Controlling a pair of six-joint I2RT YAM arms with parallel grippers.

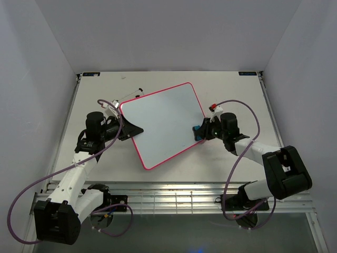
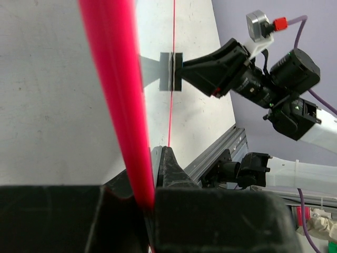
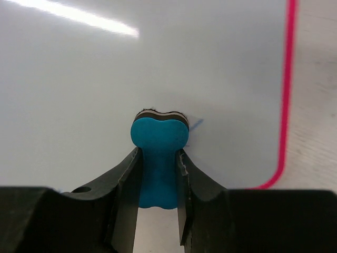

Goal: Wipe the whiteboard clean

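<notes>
The whiteboard, white with a pink-red frame, lies tilted on the table. My left gripper is shut on its left edge; in the left wrist view the pink frame runs down between the fingers. My right gripper is shut on a blue bone-shaped eraser and presses its felt end on the board near the right edge. A short blue mark shows beside the eraser. The eraser also shows in the top view.
A thin wire stand with black ends sticks out behind the board's far left corner. The right arm shows across the board in the left wrist view. An aluminium rail runs along the table's near edge.
</notes>
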